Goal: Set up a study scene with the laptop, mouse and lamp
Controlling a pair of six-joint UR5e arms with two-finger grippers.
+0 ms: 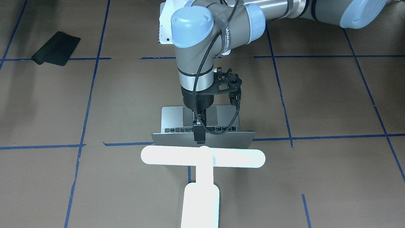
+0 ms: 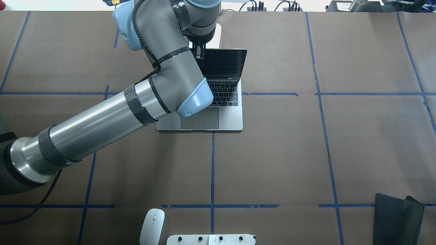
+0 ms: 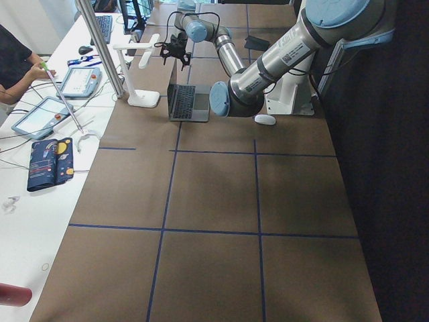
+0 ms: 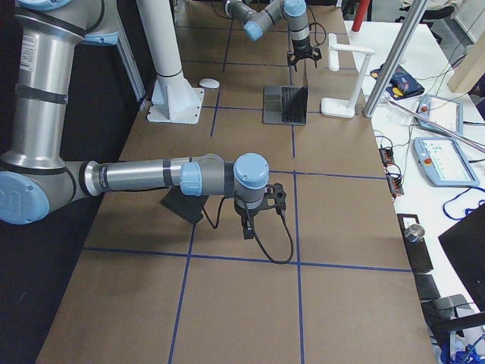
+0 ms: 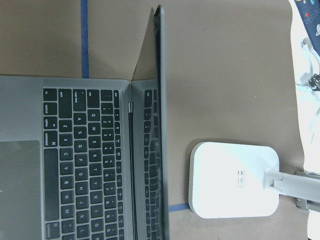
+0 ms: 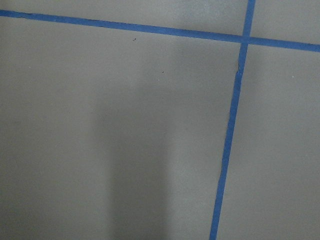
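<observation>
Left end effector [image 1: 199,136] at the laptop [image 1: 227,139] lid's top edge

- Silver-grey slim metal laptop [image 2: 231,115]: black keys with white letters, grey trackpad, dark screen.
- Small glossy white oval mouse [image 2: 152,224], at the bottom edge of the overhead view: thin dark centre line.
- Bright white T-shaped plastic lamp [image 1: 202,157]: small black print on its base.
- Brown paper-covered counter [image 2: 272,153]: grid of blue tape lines.
- Flat matte black rectangular pad [image 1: 57,48], upper left of the front-facing view.
- Grey and silver tubular left arm [image 2: 102,119]: pale blue joint caps, black bands, black cable.
</observation>
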